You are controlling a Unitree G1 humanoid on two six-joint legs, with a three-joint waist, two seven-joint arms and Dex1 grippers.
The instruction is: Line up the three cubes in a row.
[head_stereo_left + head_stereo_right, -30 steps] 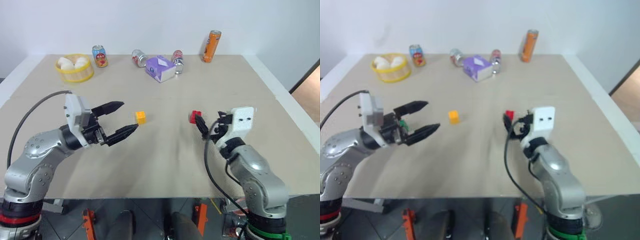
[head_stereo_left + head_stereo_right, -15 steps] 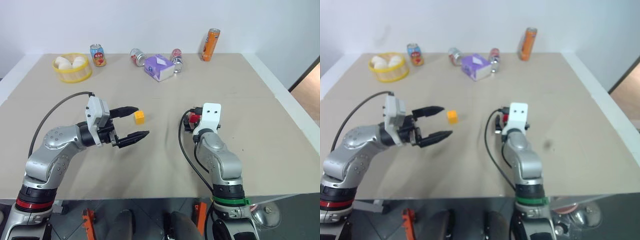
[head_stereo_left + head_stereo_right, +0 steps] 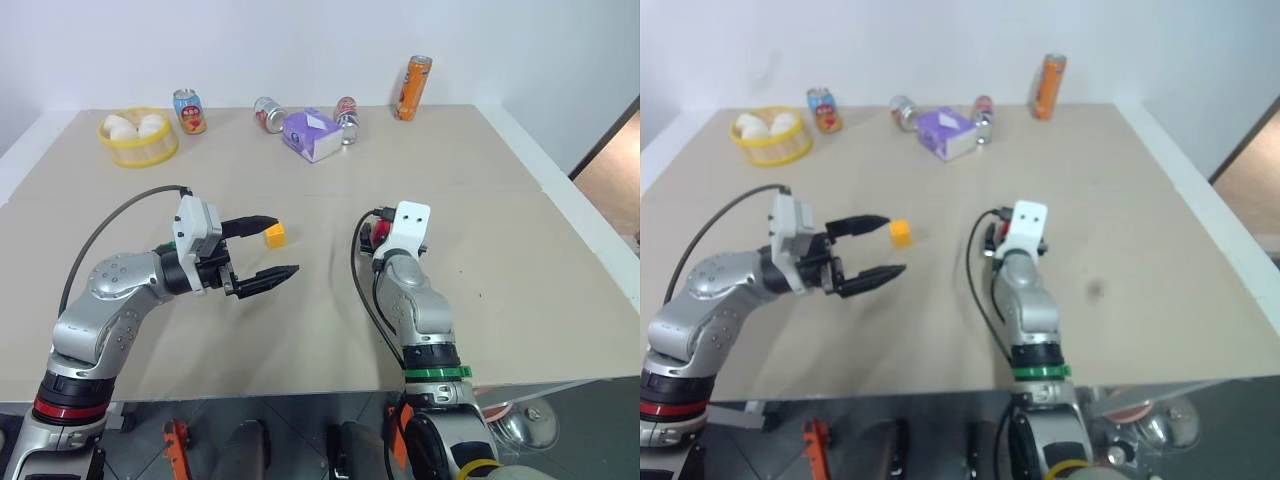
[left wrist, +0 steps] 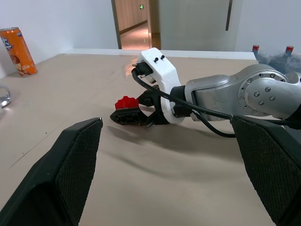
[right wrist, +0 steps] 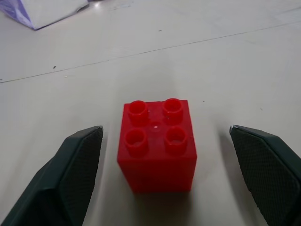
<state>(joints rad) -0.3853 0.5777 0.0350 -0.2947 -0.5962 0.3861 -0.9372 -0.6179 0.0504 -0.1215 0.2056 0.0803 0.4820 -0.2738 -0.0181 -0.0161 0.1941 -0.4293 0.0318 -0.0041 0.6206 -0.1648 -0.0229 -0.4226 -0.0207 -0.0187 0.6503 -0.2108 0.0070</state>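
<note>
A red studded cube (image 5: 157, 141) stands on the tan table (image 3: 480, 300) right of centre. My right gripper (image 3: 377, 238) is level with it and open; in the right wrist view its two fingers (image 5: 80, 165) flank the cube with a gap on each side. The left wrist view shows the red cube (image 4: 126, 102) at that gripper's tips. A yellow-orange cube (image 3: 275, 235) sits left of centre. My left gripper (image 3: 277, 248) is open and points right. Its upper fingertip is well above the level of the yellow-orange cube, and nothing is held.
Along the far edge stand a yellow basket (image 3: 138, 152) of white round things, a purple carton (image 3: 312, 135), an upright can (image 3: 187, 110), two cans lying down (image 3: 268, 113) and a tall orange can (image 3: 411, 88). The table ends well to the right of my right gripper.
My right gripper has moved forward and down until its fingers stand on either side of the red cube. My left gripper has shifted slightly right, then stayed still. The camera view has shifted.
</note>
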